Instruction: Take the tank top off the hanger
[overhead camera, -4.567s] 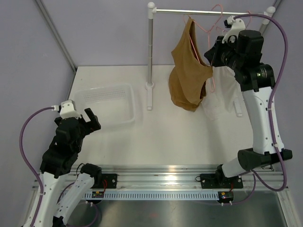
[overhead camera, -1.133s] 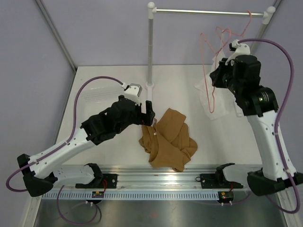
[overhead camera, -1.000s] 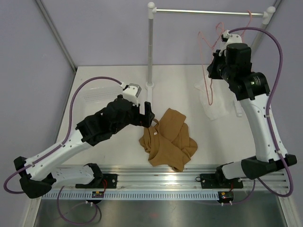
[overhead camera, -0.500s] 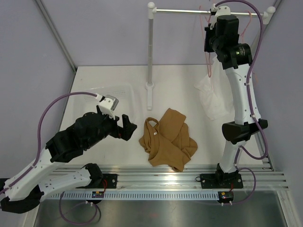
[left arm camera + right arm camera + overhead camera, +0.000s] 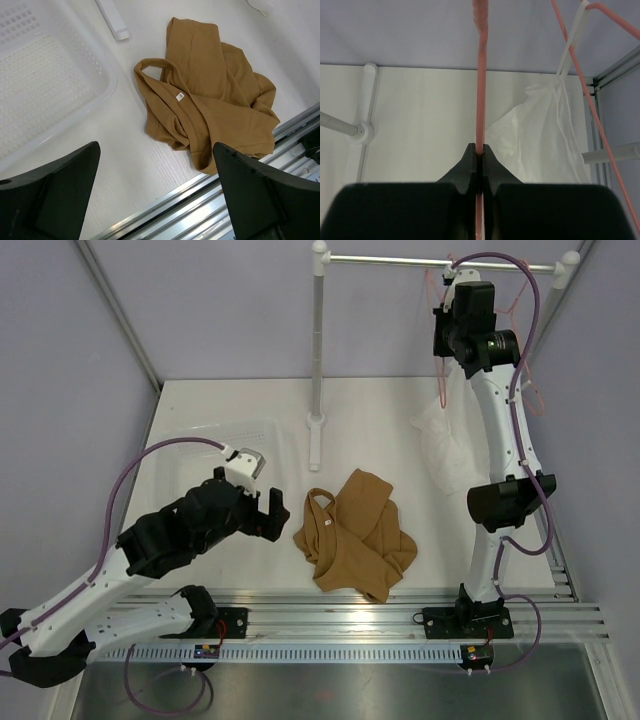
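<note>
1. The left hand (image 5: 272, 512) hangs above the counter (image 5: 230, 400) with its fingers spread wide and nothing between them. A white basket (image 5: 112, 82) sits at its 11 o'clock in the top view.
2. The tank top (image 5: 355, 535) lies off the hanger in a crumpled heap on the counter. It is at the left hand's 3 o'clock, near it but apart, and close to the counter's near edge.
3. It looks light, soft and limp. It should sag and unfold when lifted, and a single thin layer may slip from a shallow pinch.
4. The best hold is probably the strap loop (image 5: 150, 67) standing open at the heap's 10 o'clock. A thick fold in the middle, where layers bunch, would also serve.
5. The rack post (image 5: 318, 340) stands at the heap's 12 o'clock.
6. The right hand (image 5: 479, 155) is up by the rail (image 5: 390, 262) at the counter's 1 o'clock. Its fingers are pressed together on the bare pink wire of the hanger (image 5: 481, 90).
7. That wire is thin, stiff and smooth, so it is likely to swivel in the pinch.
8. A white sheer top (image 5: 450, 450) hangs at the right hand's 6 o'clock.
</note>
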You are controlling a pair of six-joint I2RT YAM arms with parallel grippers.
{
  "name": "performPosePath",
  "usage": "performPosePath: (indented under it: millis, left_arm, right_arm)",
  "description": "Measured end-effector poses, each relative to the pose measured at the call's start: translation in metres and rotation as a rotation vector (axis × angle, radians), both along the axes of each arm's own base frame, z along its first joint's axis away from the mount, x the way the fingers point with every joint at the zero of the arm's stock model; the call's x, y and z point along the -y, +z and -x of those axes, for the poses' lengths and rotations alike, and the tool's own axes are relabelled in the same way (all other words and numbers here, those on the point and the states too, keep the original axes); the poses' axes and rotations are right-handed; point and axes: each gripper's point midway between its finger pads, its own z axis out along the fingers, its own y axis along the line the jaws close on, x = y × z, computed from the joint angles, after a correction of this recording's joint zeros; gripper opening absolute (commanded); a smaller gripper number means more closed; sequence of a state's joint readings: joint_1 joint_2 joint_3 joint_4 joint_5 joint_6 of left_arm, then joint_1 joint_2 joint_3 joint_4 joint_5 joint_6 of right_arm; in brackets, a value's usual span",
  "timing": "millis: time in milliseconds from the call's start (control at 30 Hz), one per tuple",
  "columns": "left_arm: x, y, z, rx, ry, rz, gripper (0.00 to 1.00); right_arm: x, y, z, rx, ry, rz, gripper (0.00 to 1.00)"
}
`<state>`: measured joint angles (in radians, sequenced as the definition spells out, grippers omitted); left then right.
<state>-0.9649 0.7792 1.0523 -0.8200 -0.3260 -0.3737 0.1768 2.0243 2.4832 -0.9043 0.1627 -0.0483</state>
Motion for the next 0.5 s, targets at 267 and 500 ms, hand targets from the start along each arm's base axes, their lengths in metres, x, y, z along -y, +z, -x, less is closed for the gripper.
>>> performPosePath:
  millis: [267, 500]
  left_arm:
    - [0.020, -0.012, -0.007, -0.046, -0.014, -0.017, 0.99]
    - [0.061, -0.018, -0.016, -0.084, -0.043, 0.051, 0.99]
  right_arm:
    - [0.002, 0.014, 0.015, 0.007, -0.011, -0.024, 0.99]
    - [0.006, 0.074, 0.073, 0.099, 0.000, -0.087, 1.00]
